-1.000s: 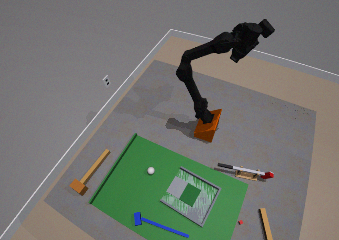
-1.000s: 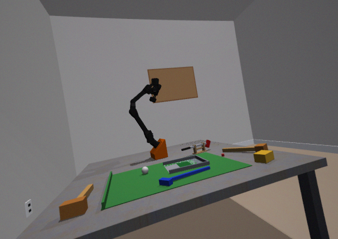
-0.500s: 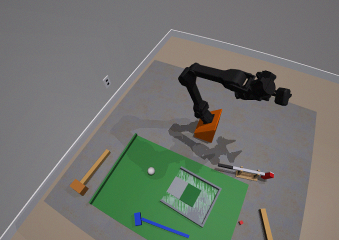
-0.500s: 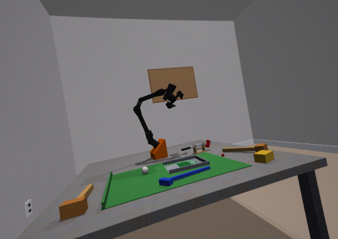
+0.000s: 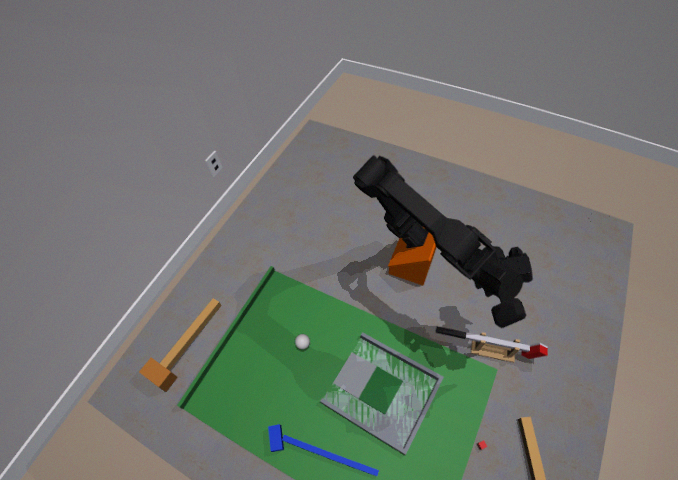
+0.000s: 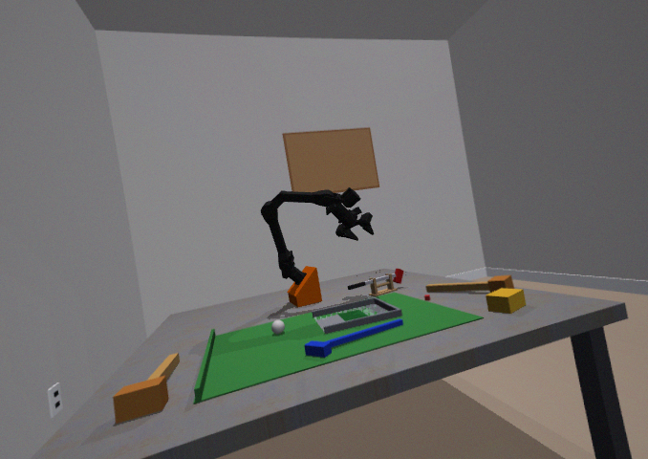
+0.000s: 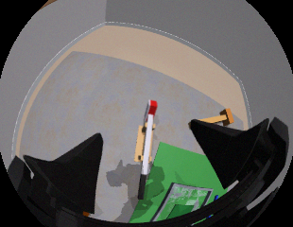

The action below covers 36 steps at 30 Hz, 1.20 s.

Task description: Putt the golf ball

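My fingers: spread wide, empty, high above red putter [image 7: 146,142] lying on wooden stand [image 5: 493,349]; blue putter [image 5: 323,451], white golf ball [image 5: 302,341] well apart.

blue putter [image 5: 317,450], orange mallet [image 5: 173,355], yellow block [image 6: 505,299]

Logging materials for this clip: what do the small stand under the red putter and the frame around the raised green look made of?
The stand looks like pale wood: tan, matte slats. The frame looks like grey metal or plastic: flat, even grey, no grain; either is possible.
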### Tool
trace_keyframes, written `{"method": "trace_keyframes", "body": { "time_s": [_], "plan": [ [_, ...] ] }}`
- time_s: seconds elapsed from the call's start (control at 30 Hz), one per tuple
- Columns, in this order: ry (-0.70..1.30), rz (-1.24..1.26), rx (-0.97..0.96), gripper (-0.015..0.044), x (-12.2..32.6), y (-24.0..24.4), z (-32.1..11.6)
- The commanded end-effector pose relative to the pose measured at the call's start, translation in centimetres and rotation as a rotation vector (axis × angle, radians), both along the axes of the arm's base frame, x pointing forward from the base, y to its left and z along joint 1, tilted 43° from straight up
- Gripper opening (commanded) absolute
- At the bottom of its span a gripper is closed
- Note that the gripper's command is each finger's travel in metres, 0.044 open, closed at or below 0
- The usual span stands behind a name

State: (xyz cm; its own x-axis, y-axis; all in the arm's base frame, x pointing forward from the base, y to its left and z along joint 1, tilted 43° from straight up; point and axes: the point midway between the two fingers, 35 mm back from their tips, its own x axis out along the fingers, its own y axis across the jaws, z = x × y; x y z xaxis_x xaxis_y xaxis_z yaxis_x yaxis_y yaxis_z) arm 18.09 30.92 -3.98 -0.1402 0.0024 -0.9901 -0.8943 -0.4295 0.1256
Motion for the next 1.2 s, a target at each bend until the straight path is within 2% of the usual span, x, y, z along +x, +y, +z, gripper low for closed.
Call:
{"method": "trace_keyframes", "body": {
  "time_s": [0.0,0.23,0.5,1.17],
  "plan": [
    [-0.085,-0.118,-0.199,0.044,3.0,-6.1,-2.9],
    [-0.192,-0.253,-0.487,0.044,5.4,-15.8,-5.1],
    [-0.194,-0.256,-0.495,0.044,5.3,-16.6,-4.8],
    [-0.195,-0.256,-0.496,0.044,5.3,-19.8,-8.1]
  ]
}}
